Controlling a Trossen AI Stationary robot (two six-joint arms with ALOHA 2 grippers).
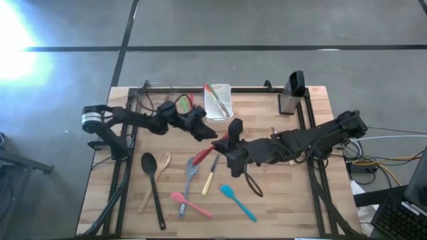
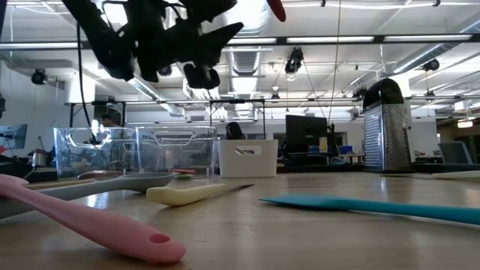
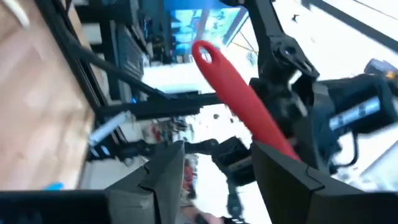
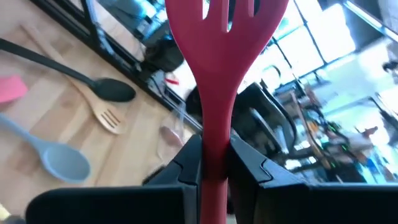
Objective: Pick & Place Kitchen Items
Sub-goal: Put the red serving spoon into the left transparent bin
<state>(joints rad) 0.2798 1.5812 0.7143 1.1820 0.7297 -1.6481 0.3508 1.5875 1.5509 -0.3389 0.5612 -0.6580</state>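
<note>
The right gripper (image 4: 214, 163) pinches one red fork (image 4: 219, 74) by its handle, lifted above the middle of the table, tines up in the right wrist view. The left gripper (image 1: 203, 128) hangs just left of it, fingers (image 3: 163, 177) spread, with the fork's red handle end beside one finger but not clamped.

Six utensils lie on the wood in the high view, all near of the arms:
- one black spoon (image 1: 152, 183), farthest left
- one wooden fork (image 1: 155, 180), crossing beside it
- one grey spoon (image 1: 189, 180)
- one cream-handled utensil (image 1: 209, 179)
- one pink spatula (image 1: 191, 205), nearest the near edge
- one teal spatula (image 1: 237, 201), right of the pink one

A black loop (image 1: 253, 183) hangs from the right arm near the teal spatula; it is a cable.

One white bin (image 1: 219, 100) sits at the far edge, holding slim items too small to count. One grater (image 1: 291, 93) stands at the far right. The low view also shows clear bins (image 2: 135, 150) at the far left.

Bare wood is open along the near right and right edge of the table (image 1: 293, 200).
</note>
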